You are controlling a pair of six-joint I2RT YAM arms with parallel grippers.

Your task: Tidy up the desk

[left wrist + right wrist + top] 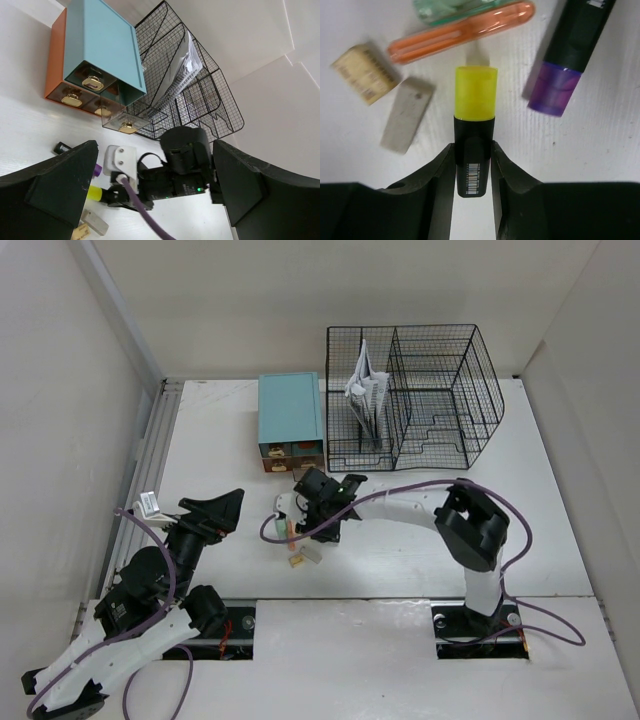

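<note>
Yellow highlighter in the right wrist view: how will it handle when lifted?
Probably stiff and light: the yellow highlighter is a short plastic barrel. Smooth casing could slip, since the right gripper pinches only its tail end, so the capped end may droop. The squarish cap suggests it won't roll far on the desk.

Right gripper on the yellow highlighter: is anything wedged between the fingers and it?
Nothing visible. The right gripper has a finger against each side of the black barrel of the yellow highlighter. The grey eraser, purple highlighter and orange pen lie apart from it.
</note>
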